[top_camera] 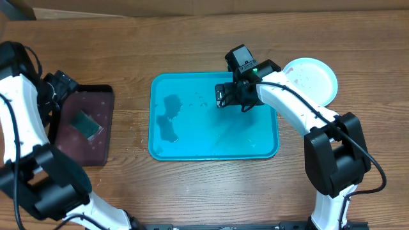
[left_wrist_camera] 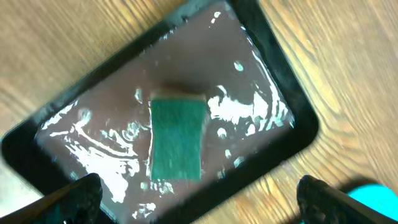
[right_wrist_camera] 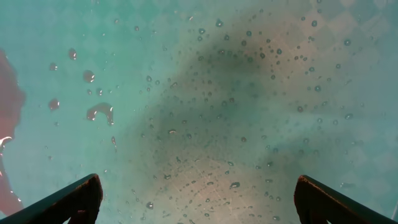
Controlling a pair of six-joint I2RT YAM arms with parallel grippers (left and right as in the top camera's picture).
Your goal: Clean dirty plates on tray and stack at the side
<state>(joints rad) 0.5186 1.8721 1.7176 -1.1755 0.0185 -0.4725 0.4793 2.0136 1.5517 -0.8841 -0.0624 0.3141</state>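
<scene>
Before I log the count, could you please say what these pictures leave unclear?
Overhead: the plates read as one disc from above; how many are stacked is hidden.
Right wrist: the tray is cut off before its rim; a reddish patch at left is too blurred.

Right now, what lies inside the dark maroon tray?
A green sponge lies on the maroon tray's wet floor. What is under the sponge is covered, so I cannot tell.

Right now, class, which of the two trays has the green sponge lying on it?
The smaller dark maroon tray with the black rim: the green sponge lies on it. The larger turquoise tray has none.
</scene>
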